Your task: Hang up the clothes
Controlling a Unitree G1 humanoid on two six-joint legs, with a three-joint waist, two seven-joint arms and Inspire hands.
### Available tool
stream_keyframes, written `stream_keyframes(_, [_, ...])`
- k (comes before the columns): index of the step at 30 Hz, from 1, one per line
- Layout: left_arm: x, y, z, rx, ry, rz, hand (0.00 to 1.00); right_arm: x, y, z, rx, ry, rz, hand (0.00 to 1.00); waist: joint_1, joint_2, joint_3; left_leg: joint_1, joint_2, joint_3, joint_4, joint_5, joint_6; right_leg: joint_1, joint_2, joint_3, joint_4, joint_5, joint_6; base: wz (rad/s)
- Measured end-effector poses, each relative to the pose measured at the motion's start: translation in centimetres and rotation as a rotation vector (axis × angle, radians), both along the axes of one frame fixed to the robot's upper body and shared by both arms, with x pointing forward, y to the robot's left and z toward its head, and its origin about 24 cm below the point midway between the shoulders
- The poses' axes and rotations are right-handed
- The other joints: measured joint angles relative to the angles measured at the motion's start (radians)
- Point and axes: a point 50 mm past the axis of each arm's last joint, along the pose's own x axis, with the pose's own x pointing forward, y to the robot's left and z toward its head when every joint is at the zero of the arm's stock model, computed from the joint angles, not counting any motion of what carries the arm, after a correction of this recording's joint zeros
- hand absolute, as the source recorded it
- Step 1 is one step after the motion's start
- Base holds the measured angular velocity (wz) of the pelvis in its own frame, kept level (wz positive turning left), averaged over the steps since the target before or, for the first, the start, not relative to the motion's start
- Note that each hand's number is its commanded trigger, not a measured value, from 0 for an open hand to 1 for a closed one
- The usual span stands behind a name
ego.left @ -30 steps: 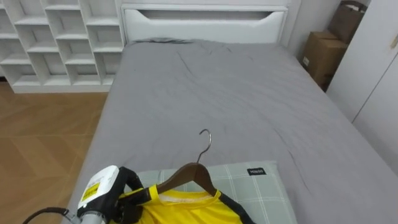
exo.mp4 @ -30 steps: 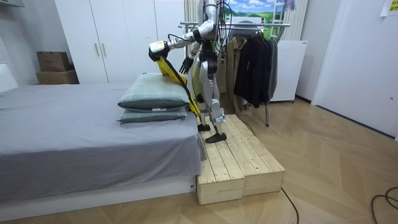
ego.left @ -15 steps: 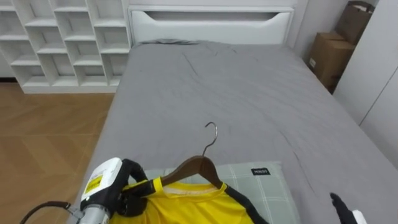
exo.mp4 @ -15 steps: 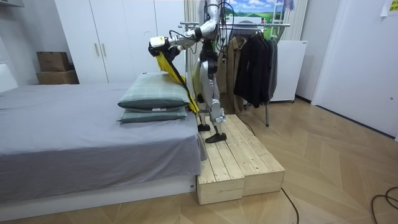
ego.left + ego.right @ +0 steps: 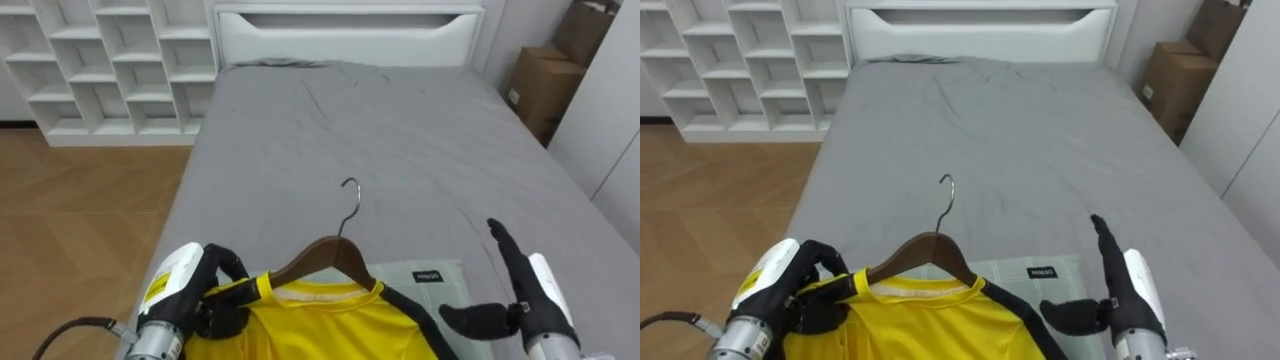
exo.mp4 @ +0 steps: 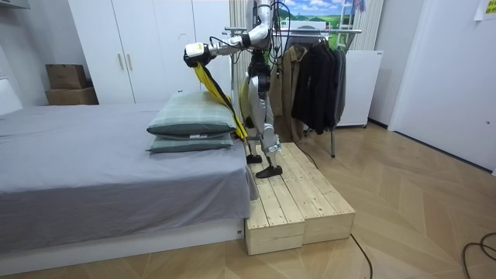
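Note:
A yellow shirt [image 5: 330,325] with dark trim hangs on a wooden hanger [image 5: 325,260] whose metal hook [image 5: 349,204] points up. My left hand [image 5: 205,298] is shut on the hanger's left arm and the shirt's shoulder, low on the left. My right hand [image 5: 522,290] is open at the lower right, fingers straight, apart from the shirt. In the room view I stand on a wooden platform [image 6: 298,205] at the foot of the bed. There the shirt [image 6: 211,85] is held up over the pillows. The clothes rack [image 6: 318,74] with dark garments is behind me.
A grey bed [image 5: 400,140] stretches ahead, with a green checked pillow [image 5: 435,285] just under the shirt. White shelving [image 5: 110,60] stands at the far left, cardboard boxes [image 5: 545,90] at the far right beside a white wardrobe [image 6: 147,46].
My left hand has raised the hanger and shirt higher. My right hand has come up into view at the lower right, open.

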Motion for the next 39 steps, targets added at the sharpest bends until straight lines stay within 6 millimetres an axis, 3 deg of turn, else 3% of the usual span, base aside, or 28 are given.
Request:
stream_keyframes(13, [-0.3, 0.0, 0.0, 0.000, -0.001, -0.003, 1.00, -0.5, 0.5, -1.3, 0.004, 0.086, 0.064, 0.00, 0.015, 0.000, 0.0011, 0.000, 0.005, -0.008, 0.003, -0.002, -0.003, 0.009, 0.001, -0.013, -0.003, 0.002, -0.004, 0.01])
stream_keyframes(17, [-0.2, -0.3, 0.5, -0.003, -0.017, -0.020, 1.00, -0.5, 0.7, -1.4, 0.020, 0.103, 0.088, 0.00, 0.018, -0.015, 0.0085, -0.009, 0.004, -0.013, 0.002, -0.002, -0.003, 0.000, -0.001, -0.020, -0.002, 0.000, -0.005, 0.01])
stream_keyframes(28, [-0.2, -0.3, 0.6, 0.000, -0.020, -0.021, 1.00, -0.6, 1.1, -1.6, 0.034, 0.132, 0.136, 0.00, 0.042, -0.026, 0.0070, -0.010, 0.000, -0.024, 0.004, -0.001, -0.003, 0.002, -0.008, -0.034, -0.001, -0.002, -0.002, 0.02])
stream_keyframes(39, [-0.2, -0.2, 0.6, 0.001, -0.021, -0.018, 1.00, -0.8, 3.1, -2.3, -0.087, 0.183, 0.277, 0.00, 0.042, -0.033, 0.0108, -0.010, -0.001, -0.024, 0.006, -0.001, -0.003, 0.003, -0.009, -0.028, -0.002, -0.004, -0.001, 0.00])
